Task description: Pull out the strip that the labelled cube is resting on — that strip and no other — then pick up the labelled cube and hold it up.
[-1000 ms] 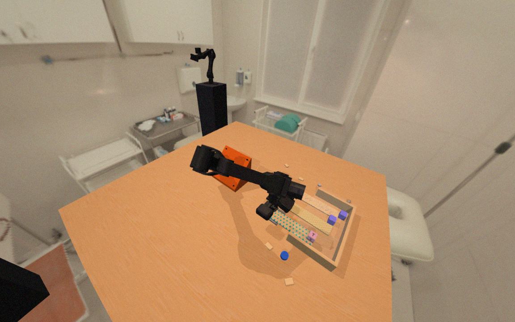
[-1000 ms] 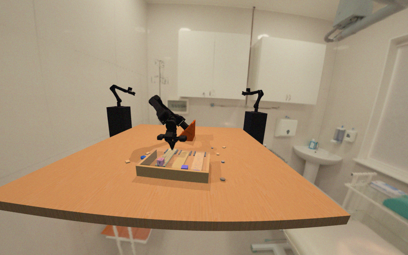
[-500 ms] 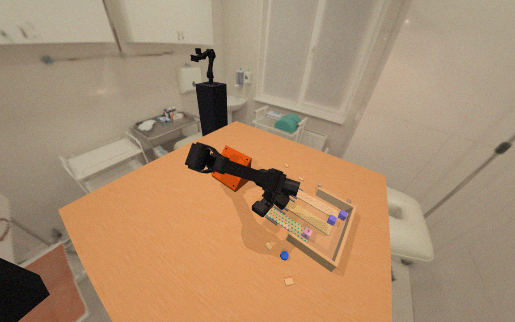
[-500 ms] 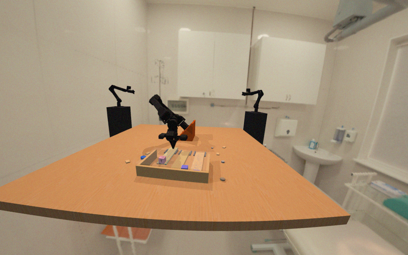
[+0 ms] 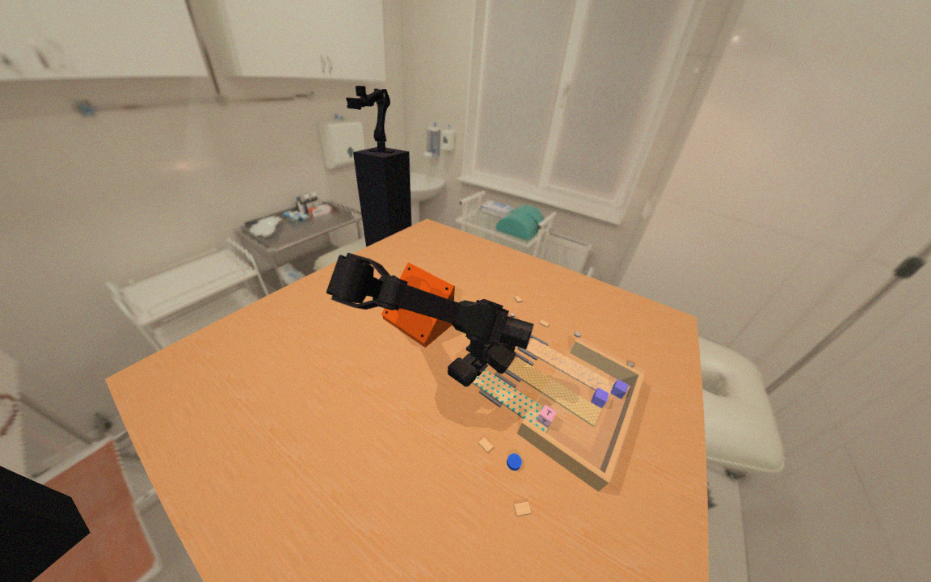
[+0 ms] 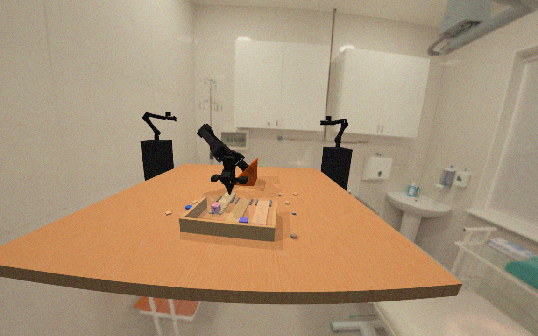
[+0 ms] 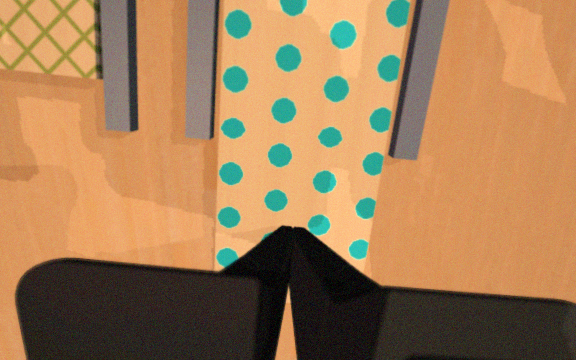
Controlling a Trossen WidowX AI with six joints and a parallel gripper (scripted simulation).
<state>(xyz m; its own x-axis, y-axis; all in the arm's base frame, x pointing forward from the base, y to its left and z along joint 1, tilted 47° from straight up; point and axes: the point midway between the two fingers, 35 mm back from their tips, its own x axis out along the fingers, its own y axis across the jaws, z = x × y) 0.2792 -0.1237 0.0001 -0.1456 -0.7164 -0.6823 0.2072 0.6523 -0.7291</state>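
While your claw (image 7: 288, 229) is clenched tight with nothing in it, its tip presses down on the dotted strip (image 7: 298, 125), likely so you can drag it out. The pink cube (image 5: 547, 414) with the letter sits on the far end of that strip, inside the wooden tray (image 5: 570, 463). Grey rails (image 7: 410, 85) run along both sides, so slide straight. The table (image 5: 295, 434) on your near side has open room to pull into.
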